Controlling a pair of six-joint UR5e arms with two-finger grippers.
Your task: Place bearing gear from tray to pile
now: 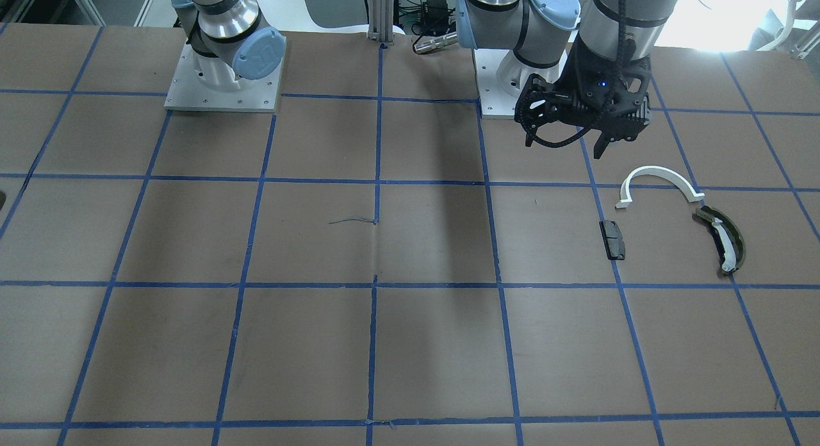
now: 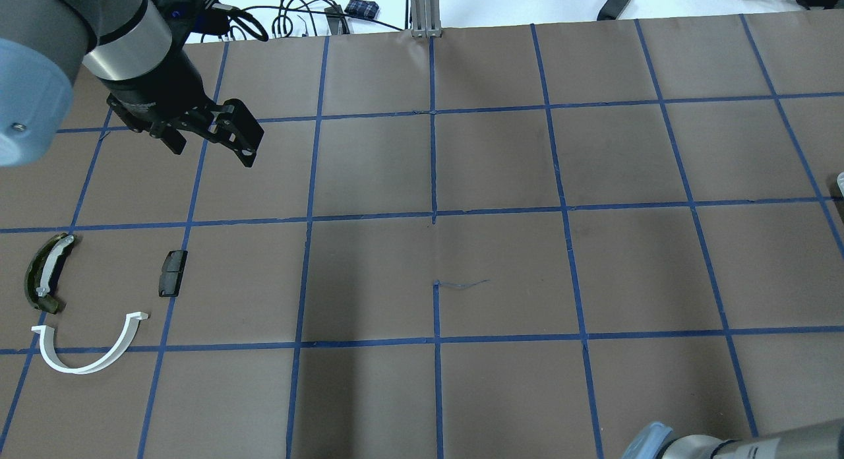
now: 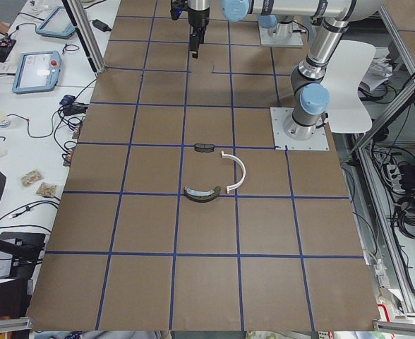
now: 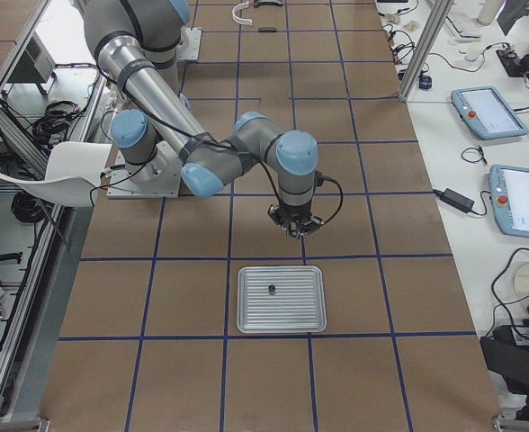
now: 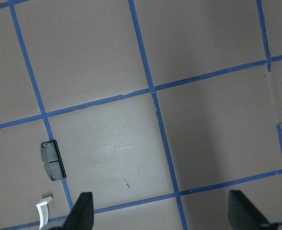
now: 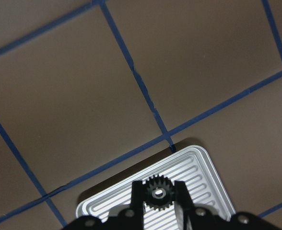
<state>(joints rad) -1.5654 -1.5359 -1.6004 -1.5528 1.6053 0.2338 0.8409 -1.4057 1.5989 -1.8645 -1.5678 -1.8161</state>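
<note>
Right wrist view: gear [image 6: 156, 192] pinched tight in right gripper [image 6: 158, 188] — just beside tray [image 6: 205, 165].
Left gripper [image 5: 162, 215]: jaws wide open, holding nothing — far from tray.
Pile [image 2: 173, 272]: far from tray.

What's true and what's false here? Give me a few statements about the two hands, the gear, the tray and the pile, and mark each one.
1. The right hand grips a small black gear. True.
2. The left hand is shut on the black block. False: it is open and empty, and the block lies on the table.
3. The tray is ribbed silver metal. True.
4. The white half-ring lies in the tray. False: it lies on the table beside the olive-green curved piece, far from the tray.
</note>
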